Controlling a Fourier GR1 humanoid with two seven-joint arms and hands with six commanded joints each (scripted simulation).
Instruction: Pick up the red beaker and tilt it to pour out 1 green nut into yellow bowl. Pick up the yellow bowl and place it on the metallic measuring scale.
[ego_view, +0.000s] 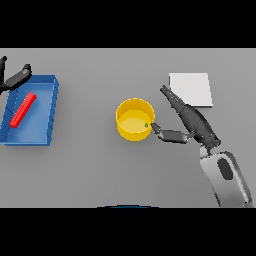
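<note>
Yellow bowl (135, 120) w/ green nut (146, 125); right hand (192, 122) spread beside, left hand (15, 77) cropped.

From my station I count one yellow bowl (134, 119) near the middle of the grey table (100, 170), with one green nut (146, 125) inside it at its right wall. One blue tray (52, 107) sits at the left, and one red beaker (23, 109) lies in it. One white metallic measuring scale (190, 89) is at the far right. Two hands show: left hand (15, 77) far left, right hand (192, 122) right of the bowl.
</note>
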